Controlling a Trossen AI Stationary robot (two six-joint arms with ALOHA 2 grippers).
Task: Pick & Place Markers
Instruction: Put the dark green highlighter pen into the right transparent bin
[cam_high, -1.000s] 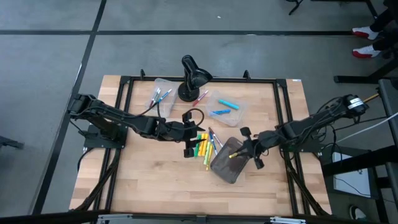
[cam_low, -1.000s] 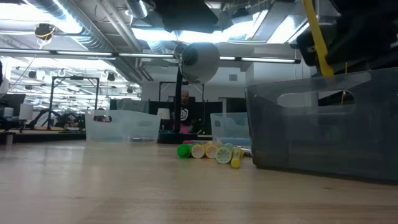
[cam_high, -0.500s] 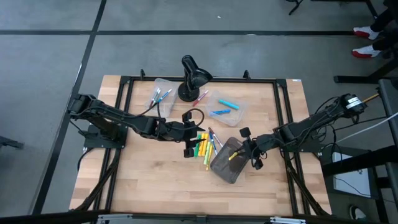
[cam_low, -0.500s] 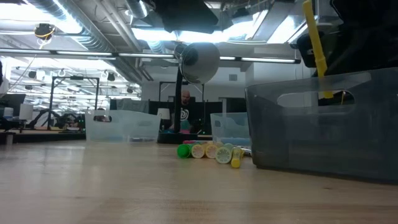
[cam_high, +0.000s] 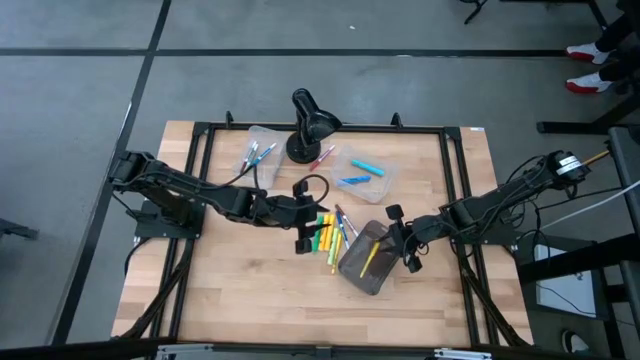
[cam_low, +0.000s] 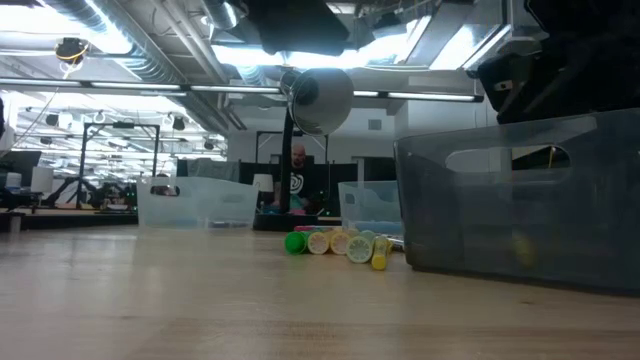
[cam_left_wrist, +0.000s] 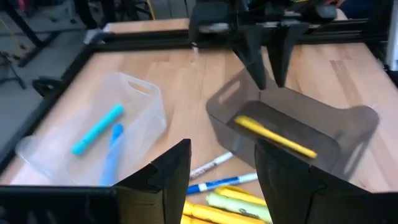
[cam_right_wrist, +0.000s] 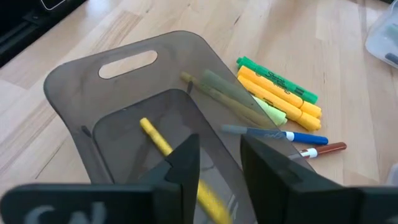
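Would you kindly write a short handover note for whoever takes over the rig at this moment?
Right gripper: open and empty, above the smoky grey translucent bin.
Left gripper: open, empty, waiting beside the loose pile.
Done: one yellow marker lies inside the grey bin.
Already sorted: two blue markers in one clear plastic bin, a few thin pens in the other clear bin left of the black desk lamp.
Left: the pile of yellow, green, blue and red markers on the wooden table, between the grippers.

A yellow marker (cam_high: 369, 257) lies inside the grey bin (cam_high: 357, 272) (right tool (cam_high: 399, 239) open beside it).
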